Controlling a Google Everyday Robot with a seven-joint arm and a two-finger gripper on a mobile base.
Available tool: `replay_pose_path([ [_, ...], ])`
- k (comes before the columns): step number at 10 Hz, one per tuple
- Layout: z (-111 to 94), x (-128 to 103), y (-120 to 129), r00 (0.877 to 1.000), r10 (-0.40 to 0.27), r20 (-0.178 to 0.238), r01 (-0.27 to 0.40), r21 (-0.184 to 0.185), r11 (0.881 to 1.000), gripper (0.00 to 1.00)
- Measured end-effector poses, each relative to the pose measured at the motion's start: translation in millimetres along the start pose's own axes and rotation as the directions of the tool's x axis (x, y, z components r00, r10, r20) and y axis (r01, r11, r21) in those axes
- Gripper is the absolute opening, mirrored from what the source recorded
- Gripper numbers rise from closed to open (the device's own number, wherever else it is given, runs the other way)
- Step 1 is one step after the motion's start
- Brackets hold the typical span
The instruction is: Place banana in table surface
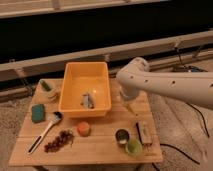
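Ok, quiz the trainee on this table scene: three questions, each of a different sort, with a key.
1. True or false: the gripper hangs over the table surface, just right of the yellow-orange bin.
2. Which thing lies nearest the orange cup? A) the grapes B) the green sponge C) the green cup
3. What lies inside the bin?

Key: 1 true; 2 A; 3 one small grey object.
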Motion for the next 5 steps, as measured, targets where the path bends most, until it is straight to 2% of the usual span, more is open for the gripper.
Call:
replay_pose_path([
  [2, 6.4, -0.9, -15.4, 0.997, 0.078, -0.004, -0.078, -0.011, 0.997, 0.55],
  [4, 8.8, -6.0, -18.3, 0.994, 0.109, 0.004, -0.109, -0.035, 0.993, 0.75],
  [5, 8.8, -7.2, -19.3, 0.994, 0.113, 0.009, -0.113, -0.044, 0.993, 0.79],
])
